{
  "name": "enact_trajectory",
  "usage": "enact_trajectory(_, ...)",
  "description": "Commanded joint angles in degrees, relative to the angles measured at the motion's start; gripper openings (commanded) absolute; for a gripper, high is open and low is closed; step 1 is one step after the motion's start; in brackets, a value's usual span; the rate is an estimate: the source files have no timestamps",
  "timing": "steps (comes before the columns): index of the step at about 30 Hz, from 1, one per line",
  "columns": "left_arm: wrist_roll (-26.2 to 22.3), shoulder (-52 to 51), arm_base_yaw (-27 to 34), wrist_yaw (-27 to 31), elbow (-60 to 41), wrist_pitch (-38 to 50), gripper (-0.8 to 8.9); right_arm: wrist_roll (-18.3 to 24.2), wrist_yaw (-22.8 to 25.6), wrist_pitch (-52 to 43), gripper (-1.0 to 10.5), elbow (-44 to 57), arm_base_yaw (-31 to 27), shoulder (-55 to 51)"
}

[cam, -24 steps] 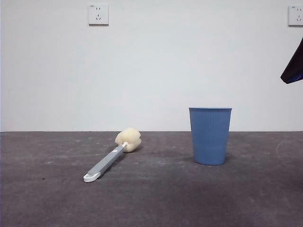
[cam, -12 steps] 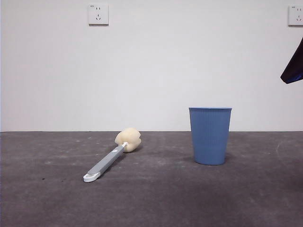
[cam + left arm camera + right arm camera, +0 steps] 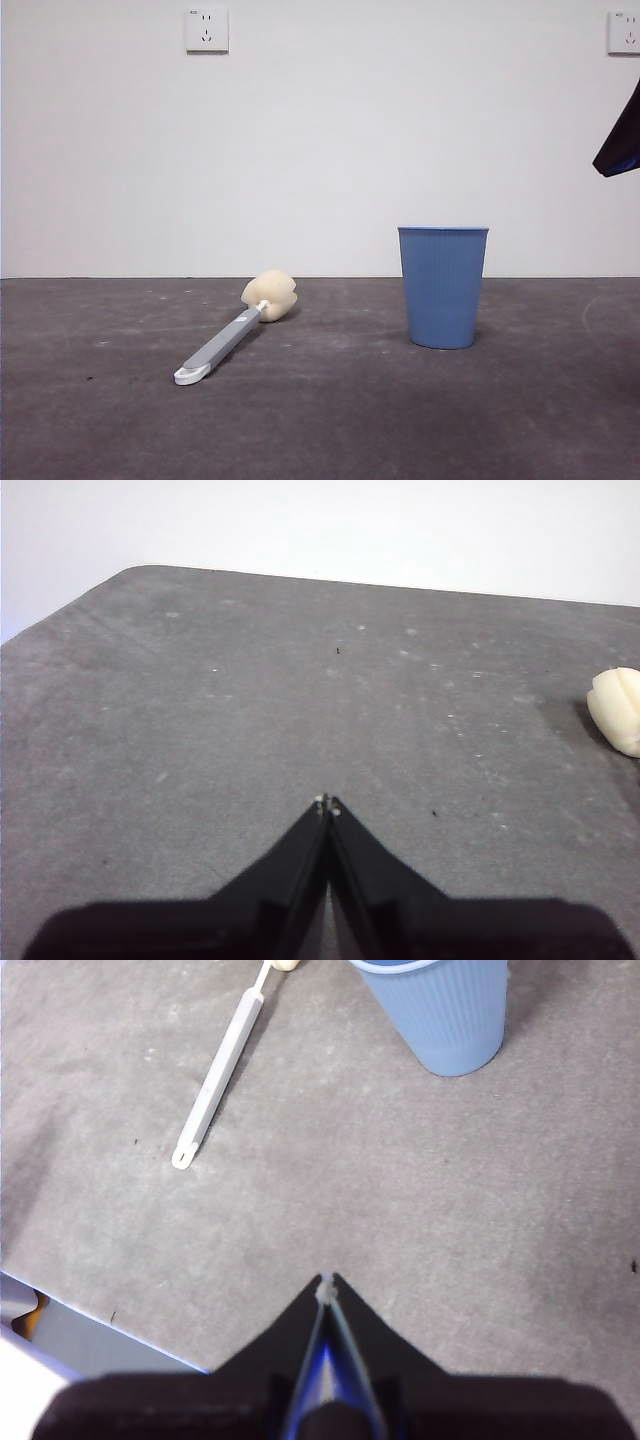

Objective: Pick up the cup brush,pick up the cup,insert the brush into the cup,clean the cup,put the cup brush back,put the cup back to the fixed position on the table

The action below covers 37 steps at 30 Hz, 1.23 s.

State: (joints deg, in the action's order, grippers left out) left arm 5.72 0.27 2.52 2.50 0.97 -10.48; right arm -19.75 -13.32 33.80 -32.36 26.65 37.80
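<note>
The cup brush (image 3: 232,332) lies flat on the table (image 3: 320,420), left of centre, its pale-yellow sponge head (image 3: 270,296) toward the wall and its white tip toward the front. The blue ribbed cup (image 3: 443,286) stands upright to its right. In the right wrist view the brush handle (image 3: 220,1070) and the cup (image 3: 445,1010) lie well ahead of my right gripper (image 3: 326,1282), which is shut and empty. My left gripper (image 3: 327,804) is shut over bare table, with only the sponge head (image 3: 618,710) showing at the picture's edge. A black arm tip (image 3: 620,140) shows at the front view's right edge.
A white wall with two sockets (image 3: 206,30) stands behind the table. The table's near edge (image 3: 90,1335) shows in the right wrist view, and a rounded table corner (image 3: 130,575) in the left wrist view.
</note>
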Motion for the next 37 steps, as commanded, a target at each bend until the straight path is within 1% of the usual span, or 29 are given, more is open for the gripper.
enact_trajectory(1, 0.52, -0.15, 0.2, 0.2, -0.79, 0.17, -0.03, -0.31, 0.15, -0.26, 0.0, 0.15, 0.09, -0.04)
enact_trajectory(11, 0.52, -0.15, 0.2, 0.2, -0.79, 0.17, -0.03, -0.26, 0.15, -0.24, 0.0, 0.15, 0.09, -0.04)
enact_trajectory(14, 0.52, -0.15, 0.2, 0.2, -0.79, 0.17, -0.03, 1.49, 0.24, -0.28, 0.0, 0.15, 0.09, -0.07)
enact_trajectory(16, 0.55, -0.15, 0.2, 0.2, -0.79, 0.17, -0.03, 4.31, 1.9, -0.35, 0.0, 0.15, -0.02, -0.96)
enact_trajectory(18, 0.52, -0.15, 0.2, 0.2, -0.79, 0.17, -0.03, 6.23, 7.17, -0.9, 0.0, 0.17, -1.16, -3.08)
enact_trajectory(20, 0.52, -0.15, 0.2, 0.2, -0.79, 0.17, -0.03, 8.57, 10.75, -2.8, 0.0, 0.33, -3.15, -5.6)
enact_trajectory(24, 0.52, -0.15, 0.2, 0.13, -0.79, 0.17, -0.03, 14.27, 10.69, -7.1, 0.0, 1.18, -9.53, -11.67)
enact_trajectory(26, 0.52, -0.15, 0.2, 0.17, -0.79, 0.17, -0.03, 17.11, 10.64, -10.99, 0.0, 2.89, -13.2, -14.82)
enact_trajectory(27, 0.55, -0.15, 0.2, 0.26, -0.79, 0.17, -0.03, 17.88, 10.6, -12.61, 0.0, 3.89, -14.73, -16.04)
enact_trajectory(29, 0.52, -0.15, 0.2, 0.22, -0.79, 0.17, -0.03, 18.14, 10.23, -16.0, 0.0, 6.78, -18.21, -19.1)
enact_trajectory(32, 0.52, -0.15, 0.2, 0.22, -0.79, 0.17, -0.03, 17.68, 10.29, -19.19, 0.0, 11.89, -21.79, -23.76)
enact_trajectory(37, 0.52, -0.15, 0.2, 0.22, -0.79, 0.17, -0.03, 17.7, 10.29, -22.32, 0.0, 20.33, -25.18, -30.69)
